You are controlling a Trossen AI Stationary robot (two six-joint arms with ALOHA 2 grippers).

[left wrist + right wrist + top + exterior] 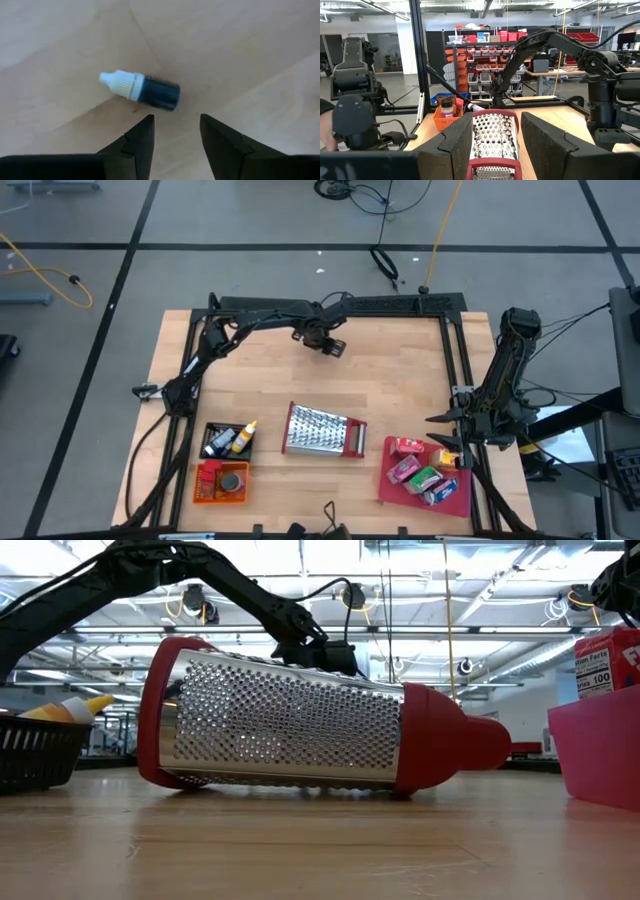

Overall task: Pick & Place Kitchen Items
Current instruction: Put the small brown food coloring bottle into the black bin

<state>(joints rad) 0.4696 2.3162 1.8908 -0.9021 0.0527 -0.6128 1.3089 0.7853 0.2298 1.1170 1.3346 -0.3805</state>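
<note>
A tiny bottle [142, 90] with a white cap and a dark body lies on its side on the bare wood. My left gripper [175, 127] hovers open just above it, near the table's far edge [325, 342], its fingertips short of it, touching nothing. My right gripper [434, 420] waits open over the right side, above the red tray [465, 498]. Pink, red, green and blue boxes [420, 473] lie on that tray. Small bottles [232, 440] lie in a black basket. A dark round jar [231, 482] sits in an orange basket.
The large steel grater [322, 430] with a red end lies on its side in the middle, near the front edge, between the baskets and the tray. A black frame [330, 305] runs along the far and side edges. Bare wood surrounds the tiny bottle.
</note>
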